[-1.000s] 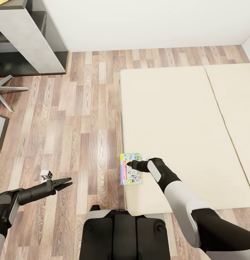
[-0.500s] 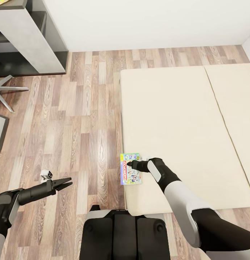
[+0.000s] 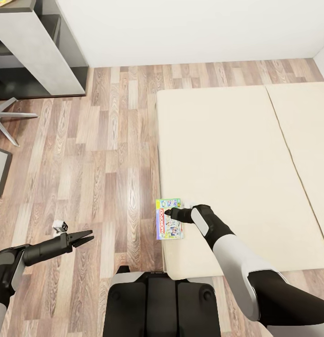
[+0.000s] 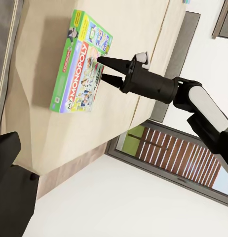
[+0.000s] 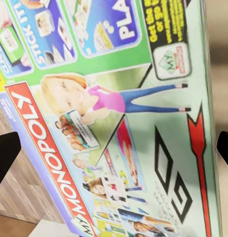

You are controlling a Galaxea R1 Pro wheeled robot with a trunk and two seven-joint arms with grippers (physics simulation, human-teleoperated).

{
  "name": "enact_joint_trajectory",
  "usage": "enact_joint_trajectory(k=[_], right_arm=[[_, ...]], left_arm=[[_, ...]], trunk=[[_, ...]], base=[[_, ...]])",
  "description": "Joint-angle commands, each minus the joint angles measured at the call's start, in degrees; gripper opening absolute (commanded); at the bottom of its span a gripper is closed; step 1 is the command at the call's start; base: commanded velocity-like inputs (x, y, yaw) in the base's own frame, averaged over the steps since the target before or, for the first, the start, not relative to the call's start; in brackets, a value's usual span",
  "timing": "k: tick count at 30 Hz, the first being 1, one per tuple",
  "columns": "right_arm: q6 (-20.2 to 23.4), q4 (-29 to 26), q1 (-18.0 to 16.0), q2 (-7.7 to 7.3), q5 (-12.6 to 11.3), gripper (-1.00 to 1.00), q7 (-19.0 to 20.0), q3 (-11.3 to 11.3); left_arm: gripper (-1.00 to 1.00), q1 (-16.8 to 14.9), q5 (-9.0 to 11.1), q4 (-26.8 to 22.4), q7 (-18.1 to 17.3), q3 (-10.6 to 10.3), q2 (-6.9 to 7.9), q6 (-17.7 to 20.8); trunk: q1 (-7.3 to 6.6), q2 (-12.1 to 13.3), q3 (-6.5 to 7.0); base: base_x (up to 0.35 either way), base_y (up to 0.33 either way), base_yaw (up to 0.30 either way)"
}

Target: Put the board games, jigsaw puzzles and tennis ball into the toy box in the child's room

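Head view: the Monopoly box (image 3: pixel 169 219) lies flat at the bed's (image 3: pixel 236 154) near left corner, its left side at the mattress edge by the wood floor (image 3: pixel 101 154). The right tool (image 3: pixel 169 213) sits over the box's top face, fingers spread apart, nothing grasped. In the left wrist view the same right tool (image 4: pixel 105 69) has both tips splayed just above the box (image 4: pixel 80 61), released. In the right wrist view the box lid (image 5: pixel 114 113) shows between two dark fingertips (image 5: pixel 5 153) set wide apart. The left tool (image 3: pixel 86 238) hangs over the floor well left of the bed, jaws parted, empty. The counter (image 3: pixel 31 47) stands at the far left, with a chair base (image 3: pixel 7 117) beside it.
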Motion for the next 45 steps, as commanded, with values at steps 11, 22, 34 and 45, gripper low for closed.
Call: enact_joint_trajectory(k=[11,22,34,45], right_arm=[[0.24,-0.06,-0.01,0.00,0.21,1.00,0.14,0.02],[-0.72,-0.06,-0.04,0.00,0.21,1.00,0.14,0.01],[-0.80,-0.08,-0.10,0.00,0.21,1.00,0.14,0.03],[-0.81,-0.06,-0.10,0.00,0.21,1.00,0.11,0.03]], left_arm=[[1.00,-0.01,-0.04,-0.01,-0.24,0.01,0.01,0.61],[1.00,0.04,0.01,-0.01,-0.24,0.06,-0.13,0.61],[1.00,0.08,0.05,-0.01,-0.24,0.16,-0.02,0.61],[1.00,0.08,0.05,-0.01,-0.24,0.27,0.01,0.61]], trunk=[[0.03,-0.09,-0.06],[0.03,-0.09,-0.06],[0.03,-0.09,-0.06],[0.03,-0.09,-0.06]], base=[[0.000,0.002,0.000],[0.000,0.000,0.000],[0.000,0.000,0.000],[0.000,0.000,0.000]])
